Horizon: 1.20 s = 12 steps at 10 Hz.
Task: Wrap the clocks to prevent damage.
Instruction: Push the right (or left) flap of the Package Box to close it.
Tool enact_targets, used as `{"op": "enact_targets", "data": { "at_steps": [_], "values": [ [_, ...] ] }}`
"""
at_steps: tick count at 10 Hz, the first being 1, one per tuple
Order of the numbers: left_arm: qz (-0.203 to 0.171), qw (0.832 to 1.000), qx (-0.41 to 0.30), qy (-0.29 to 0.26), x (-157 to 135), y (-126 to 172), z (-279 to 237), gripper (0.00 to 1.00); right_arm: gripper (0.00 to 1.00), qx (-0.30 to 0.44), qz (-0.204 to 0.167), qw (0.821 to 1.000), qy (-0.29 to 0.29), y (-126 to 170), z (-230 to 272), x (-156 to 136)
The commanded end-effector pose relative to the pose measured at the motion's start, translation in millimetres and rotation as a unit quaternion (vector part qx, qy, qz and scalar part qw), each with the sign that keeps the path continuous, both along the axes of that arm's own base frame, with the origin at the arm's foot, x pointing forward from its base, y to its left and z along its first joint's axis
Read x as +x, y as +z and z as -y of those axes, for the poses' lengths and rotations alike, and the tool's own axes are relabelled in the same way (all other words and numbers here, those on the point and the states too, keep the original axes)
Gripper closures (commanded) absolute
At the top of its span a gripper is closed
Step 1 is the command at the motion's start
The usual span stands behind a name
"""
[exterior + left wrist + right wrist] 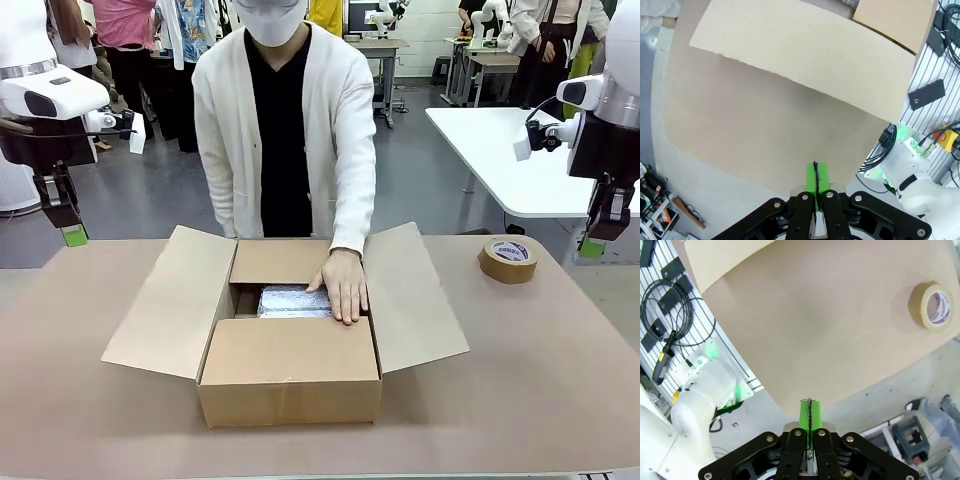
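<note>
The clocks (292,301) lie as a silvery-white crinkly bundle inside the open brown cardboard box (288,372) at the table's middle. A person's hand (343,286) rests flat on the bundle's right end. My left gripper (72,235) hangs shut above the table's far left edge, well away from the box; its green pads (816,183) press together with nothing between them. Over the far right edge my right gripper (592,247) is also shut and empty, its pads (810,420) touching.
A brown tape roll (508,259) lies on the table at the far right, also seen as the roll (932,305) from the right wrist. The box's side flaps (172,300) spread outward to left and right. The person in a white cardigan stands at the far edge.
</note>
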<state>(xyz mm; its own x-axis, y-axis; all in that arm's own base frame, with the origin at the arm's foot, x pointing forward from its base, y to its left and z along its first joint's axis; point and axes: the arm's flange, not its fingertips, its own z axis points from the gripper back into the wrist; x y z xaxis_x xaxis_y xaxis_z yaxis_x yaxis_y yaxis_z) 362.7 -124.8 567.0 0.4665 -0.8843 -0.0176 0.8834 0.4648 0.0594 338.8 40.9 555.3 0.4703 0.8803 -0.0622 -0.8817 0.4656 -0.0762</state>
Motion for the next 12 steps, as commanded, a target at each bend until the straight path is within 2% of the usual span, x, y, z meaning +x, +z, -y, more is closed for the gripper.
{"op": "enact_targets", "data": {
  "at_steps": [1, 10, 11, 12],
  "values": [
    [-0.001, 1.0, 0.0, 0.002, -2.1, 0.5, -1.8, 1.0, 0.99, -0.004, 0.0, 1.0, -0.005, -0.5, -0.9, -0.8],
    [0.0, 1.0, 0.0, 0.0, 0.0, 0.0, 0.0, 1.0, 0.99, -0.004, 0.0, 1.0, -0.005, -0.5, -0.9, -0.8],
    [-0.008, 0.998, -0.06, -0.011, 5.2, 0.1, -14.2, 1.0, 0.99, -0.004, 0.0, 1.0, -0.005, -0.5, -0.9, -0.8],
    [-0.032, 0.987, -0.144, -0.07, 13.5, -0.4, -34.3, 1.0, 0.99, -0.004, 0.0, 1.0, -0.005, -0.5, -0.9, -0.8]
  ]
}}
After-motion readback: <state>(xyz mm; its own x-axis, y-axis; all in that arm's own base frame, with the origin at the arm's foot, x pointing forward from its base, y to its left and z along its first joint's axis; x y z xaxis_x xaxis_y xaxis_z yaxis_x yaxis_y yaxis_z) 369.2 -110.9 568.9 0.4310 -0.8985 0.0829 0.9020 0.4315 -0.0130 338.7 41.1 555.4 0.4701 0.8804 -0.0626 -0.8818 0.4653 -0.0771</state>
